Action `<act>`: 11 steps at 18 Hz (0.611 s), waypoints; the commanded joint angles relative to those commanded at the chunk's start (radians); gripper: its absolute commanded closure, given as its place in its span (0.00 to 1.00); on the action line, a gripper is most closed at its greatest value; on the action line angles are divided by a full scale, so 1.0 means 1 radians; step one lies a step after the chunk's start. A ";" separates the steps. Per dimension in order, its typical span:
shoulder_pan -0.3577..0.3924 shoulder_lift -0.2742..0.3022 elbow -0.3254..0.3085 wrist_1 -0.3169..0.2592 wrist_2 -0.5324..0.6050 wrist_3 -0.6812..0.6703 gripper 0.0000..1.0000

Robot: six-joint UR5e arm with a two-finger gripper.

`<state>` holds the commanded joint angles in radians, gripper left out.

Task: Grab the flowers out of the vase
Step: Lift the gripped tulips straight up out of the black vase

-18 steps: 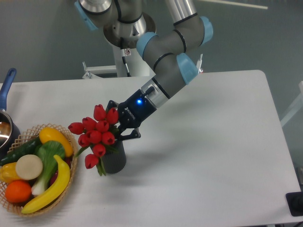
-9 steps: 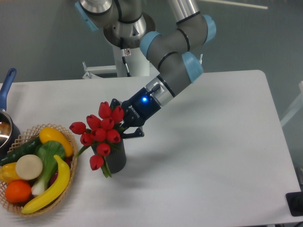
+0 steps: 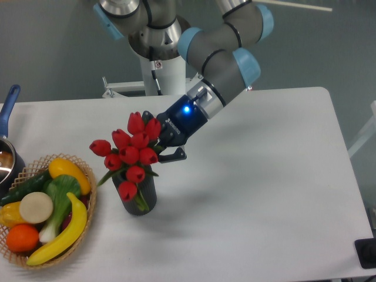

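The flowers (image 3: 130, 154), a bunch of red tulip buds with green leaves, stand partly raised out of the vase (image 3: 143, 197), a short dark ribbed cylinder on the white table. Their lower stems still reach into the vase mouth. My gripper (image 3: 160, 150) comes in from the upper right and is shut on the flowers just behind the buds. The fingertips are only partly hidden by the blooms.
A wicker basket (image 3: 88, 182) of fruit and vegetables sits at the left front, close to the vase. A metal pot with a blue handle (image 3: 7, 111) is at the far left edge. The table's (image 3: 252, 194) right edge lies to the right.
The gripper has risen and shifted right with the flowers in it. The bunch now sits higher over the vase, which stays in place.
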<state>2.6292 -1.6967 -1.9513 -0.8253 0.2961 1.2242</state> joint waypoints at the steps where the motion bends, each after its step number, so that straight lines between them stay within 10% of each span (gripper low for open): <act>1: 0.000 0.011 0.009 0.000 -0.002 -0.018 0.79; 11: 0.000 0.100 0.049 -0.002 -0.035 -0.106 0.79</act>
<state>2.6293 -1.5969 -1.9023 -0.8268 0.2608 1.1185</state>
